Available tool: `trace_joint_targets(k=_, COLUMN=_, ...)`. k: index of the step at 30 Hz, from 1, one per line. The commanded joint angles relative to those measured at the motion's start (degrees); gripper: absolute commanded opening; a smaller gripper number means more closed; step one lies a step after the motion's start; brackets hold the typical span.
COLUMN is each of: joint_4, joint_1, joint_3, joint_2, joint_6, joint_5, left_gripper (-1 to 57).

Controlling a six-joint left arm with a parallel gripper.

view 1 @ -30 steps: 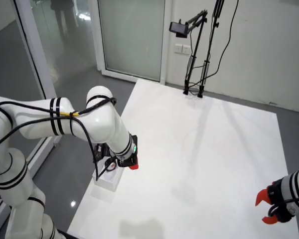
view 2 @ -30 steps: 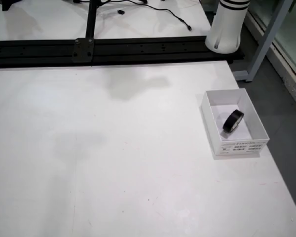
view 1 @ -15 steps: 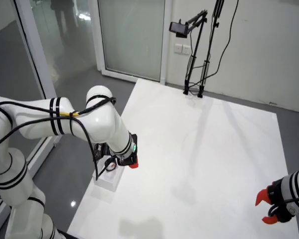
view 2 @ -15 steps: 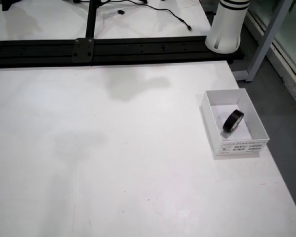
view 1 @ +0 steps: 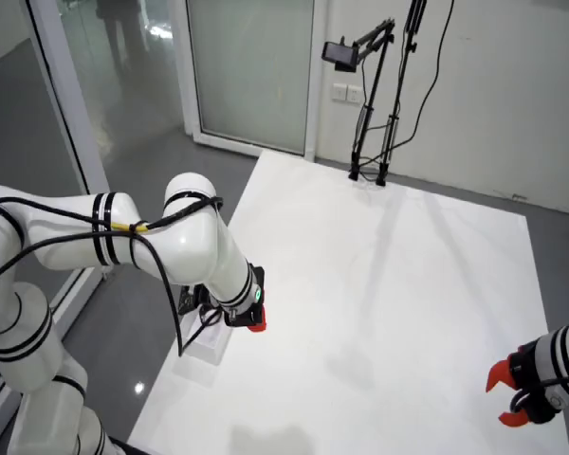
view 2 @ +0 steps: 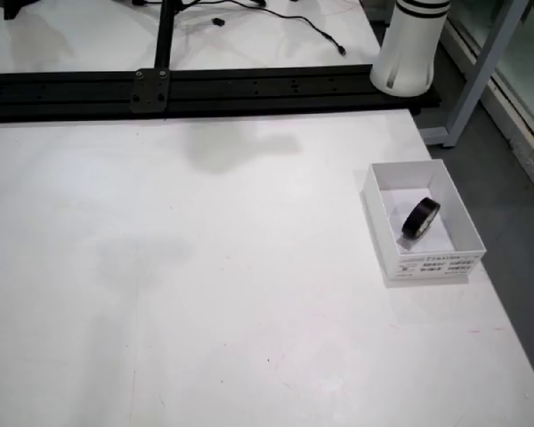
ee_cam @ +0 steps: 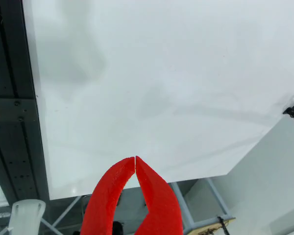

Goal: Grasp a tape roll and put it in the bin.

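A black tape roll (view 2: 421,218) leans on its edge inside the white bin (view 2: 432,264) at the table's right side in the view from above. No gripper shows in that view. In the room view, my gripper (view 1: 255,322) hangs at the table's near-left edge, just right of the bin (view 1: 205,347), which the arm partly hides. The view that rides on the gripper shows the red fingers (ee_cam: 152,196) with tips touching and nothing between them; my gripper (ee_cam: 135,158) hovers over bare white table (ee_cam: 161,73).
A black rail (view 2: 205,87) and the white arm base (view 2: 411,49) run along the table's far side in the view from above. A second arm's red gripper (view 1: 510,396) rests still at the lower right of the room view. A camera stand (view 1: 370,114) stands at the far end.
In the room view my arm has shifted slightly, with the gripper dropping a little down and right beside the bin. The tape roll and bin have not moved.
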Motion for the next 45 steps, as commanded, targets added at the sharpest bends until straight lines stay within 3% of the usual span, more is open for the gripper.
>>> trace_joint_targets(k=1, joint_4=0.0, joint_1=2.8, joint_3=0.0, joint_2=0.0, joint_6=0.0, joint_5=0.0, left_gripper=-0.1)
trace_joint_targets(k=13, joint_4=0.2, joint_1=5.4, joint_3=0.0, joint_2=-0.1, joint_6=0.0, joint_5=0.0, left_gripper=-0.1)
trace_joint_targets(k=32, joint_4=0.1, joint_1=-0.1, joint_3=0.0, joint_2=0.0, joint_6=0.0, joint_5=0.0, left_gripper=-0.1)
trace_joint_targets(k=45, joint_4=0.1, joint_1=1.4, joint_3=0.0, joint_2=0.0, joint_6=0.0, joint_5=0.0, left_gripper=-0.1)
